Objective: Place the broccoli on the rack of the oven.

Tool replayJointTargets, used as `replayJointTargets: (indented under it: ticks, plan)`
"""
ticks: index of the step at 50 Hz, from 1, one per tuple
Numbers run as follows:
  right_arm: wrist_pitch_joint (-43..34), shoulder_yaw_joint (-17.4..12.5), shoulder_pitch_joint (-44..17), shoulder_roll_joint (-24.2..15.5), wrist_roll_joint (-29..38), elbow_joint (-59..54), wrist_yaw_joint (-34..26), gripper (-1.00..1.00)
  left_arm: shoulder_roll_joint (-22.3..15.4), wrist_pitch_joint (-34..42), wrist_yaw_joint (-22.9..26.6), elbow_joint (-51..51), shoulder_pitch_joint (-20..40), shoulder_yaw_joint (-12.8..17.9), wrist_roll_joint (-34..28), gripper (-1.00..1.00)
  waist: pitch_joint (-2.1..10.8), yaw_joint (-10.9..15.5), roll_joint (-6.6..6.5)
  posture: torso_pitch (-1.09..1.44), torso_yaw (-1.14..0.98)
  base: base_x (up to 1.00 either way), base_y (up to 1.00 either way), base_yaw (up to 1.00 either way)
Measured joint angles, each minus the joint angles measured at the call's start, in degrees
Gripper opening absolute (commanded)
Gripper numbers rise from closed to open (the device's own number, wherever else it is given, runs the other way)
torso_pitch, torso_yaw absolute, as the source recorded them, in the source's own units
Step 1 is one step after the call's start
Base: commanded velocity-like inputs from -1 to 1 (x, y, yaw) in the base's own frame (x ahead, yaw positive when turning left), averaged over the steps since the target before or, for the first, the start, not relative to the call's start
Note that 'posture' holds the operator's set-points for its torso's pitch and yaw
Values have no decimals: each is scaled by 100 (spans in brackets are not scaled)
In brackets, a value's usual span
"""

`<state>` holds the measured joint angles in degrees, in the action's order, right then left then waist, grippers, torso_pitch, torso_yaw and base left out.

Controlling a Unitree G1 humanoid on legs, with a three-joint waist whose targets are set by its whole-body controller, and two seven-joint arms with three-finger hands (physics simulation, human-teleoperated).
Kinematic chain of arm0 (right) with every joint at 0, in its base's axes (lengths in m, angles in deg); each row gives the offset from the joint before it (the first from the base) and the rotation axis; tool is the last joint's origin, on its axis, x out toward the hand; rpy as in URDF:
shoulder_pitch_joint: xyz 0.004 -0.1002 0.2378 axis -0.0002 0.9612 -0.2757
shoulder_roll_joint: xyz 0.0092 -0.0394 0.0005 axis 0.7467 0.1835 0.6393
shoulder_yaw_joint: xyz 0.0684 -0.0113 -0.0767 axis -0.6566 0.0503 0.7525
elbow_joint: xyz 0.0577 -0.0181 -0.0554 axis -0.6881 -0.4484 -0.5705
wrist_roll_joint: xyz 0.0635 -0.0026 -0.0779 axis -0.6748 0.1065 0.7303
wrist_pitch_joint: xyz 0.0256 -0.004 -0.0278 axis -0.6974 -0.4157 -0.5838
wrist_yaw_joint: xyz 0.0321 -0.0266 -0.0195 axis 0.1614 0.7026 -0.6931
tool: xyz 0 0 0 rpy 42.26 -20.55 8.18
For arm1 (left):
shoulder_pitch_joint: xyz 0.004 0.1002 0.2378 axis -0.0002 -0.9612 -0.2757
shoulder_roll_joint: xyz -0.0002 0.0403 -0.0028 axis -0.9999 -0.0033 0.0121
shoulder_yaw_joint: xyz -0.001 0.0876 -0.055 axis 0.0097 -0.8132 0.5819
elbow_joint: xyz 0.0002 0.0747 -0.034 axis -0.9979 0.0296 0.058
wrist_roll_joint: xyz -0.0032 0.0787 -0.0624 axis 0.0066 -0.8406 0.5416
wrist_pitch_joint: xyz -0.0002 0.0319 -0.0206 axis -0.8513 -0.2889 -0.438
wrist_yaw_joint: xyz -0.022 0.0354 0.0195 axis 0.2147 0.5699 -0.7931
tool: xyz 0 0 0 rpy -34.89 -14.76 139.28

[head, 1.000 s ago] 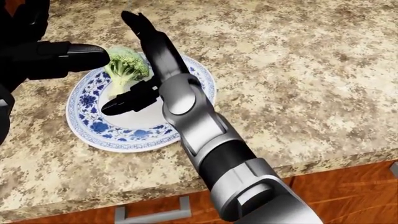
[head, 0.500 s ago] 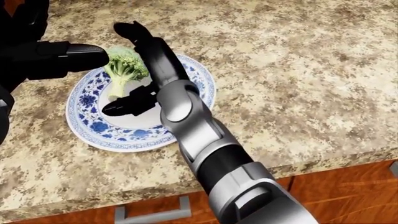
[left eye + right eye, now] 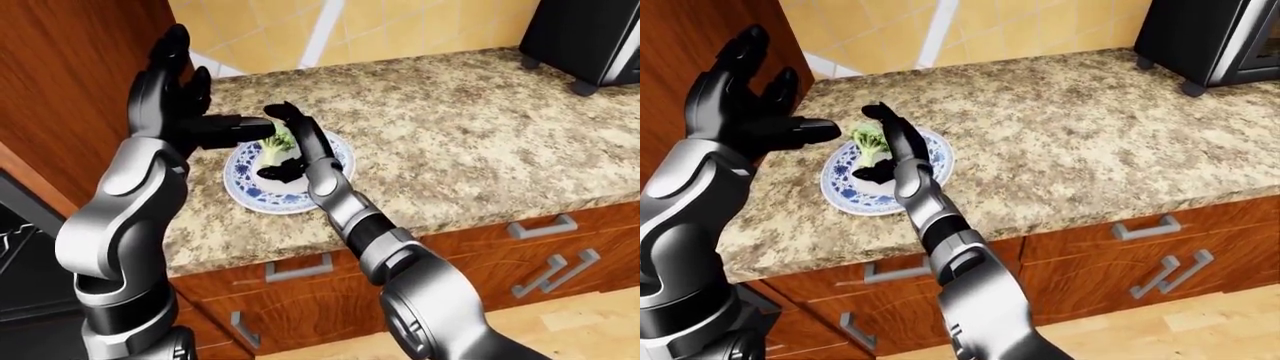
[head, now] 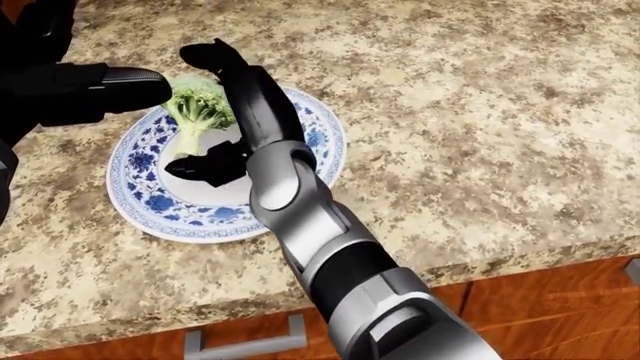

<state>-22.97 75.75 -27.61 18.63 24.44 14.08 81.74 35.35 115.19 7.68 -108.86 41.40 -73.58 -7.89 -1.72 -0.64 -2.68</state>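
Observation:
A green broccoli stands stalk-down on a blue-and-white patterned plate on the speckled counter. My right hand is open around it: long fingers arch over the floret's right side and the thumb lies low by the stalk. My left hand is open, raised at the left, one finger pointing at the floret from the left. An oven rack shows at lower left.
A black appliance stands on the counter at top right. Wooden drawers with grey handles run below the counter edge. A tall wood cabinet side rises at left, with a dark opening beneath it.
My right hand has crept left and down the view, its fingers curling closer over the broccoli. The left hand and the broccoli have stayed put.

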Motion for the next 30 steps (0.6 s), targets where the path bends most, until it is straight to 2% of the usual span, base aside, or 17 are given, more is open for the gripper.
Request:
replayJointTargets:
  ticks: [3, 6, 15, 20, 22, 26, 28, 30]
  plan:
    - [-20, -6, -20, -2, 29, 11, 46, 12, -13, 15, -12, -7, 10, 10, 22, 100, -4, 2, 1, 0, 0, 0, 0, 0]
    - [-27, -1, -31, -6, 53, 18, 70, 15, -17, 16, -23, 0, 14, 5, 30, 100, -1, 1, 4, 0, 0, 0, 0, 0]
    - [30, 13, 1, -18, 132, 45, 193, 8, -16, 7, -30, 3, 6, -17, 38, 100, 10, 7, 3, 0, 0, 0, 0, 0]
    - [27, -1, -23, -25, 171, 29, 254, -11, -14, 15, -35, -12, 13, -13, 42, 100, 7, 10, 6, 0, 0, 0, 0, 0]
    - [14, -9, -37, -34, 172, 30, 273, -8, -17, 16, -36, -20, 12, -8, 47, 100, 4, 12, 8, 0, 0, 0, 0, 0]
    - [-31, -13, -84, -55, 171, 32, 310, -15, -24, 31, -48, -34, 23, 4, 61, 100, -5, 11, 14, 0, 0, 0, 0, 0]
    - [-53, -13, -99, -64, 171, 48, 337, -25, -32, 42, -54, -33, 35, 14, 76, 100, -9, 11, 17, 0, 0, 0, 0, 0]
    - [-67, -8, -114, -74, 175, 59, 361, -25, -42, 52, -63, -37, 43, 25, 91, 100, -11, 10, 19, 0, 0, 0, 0, 0]
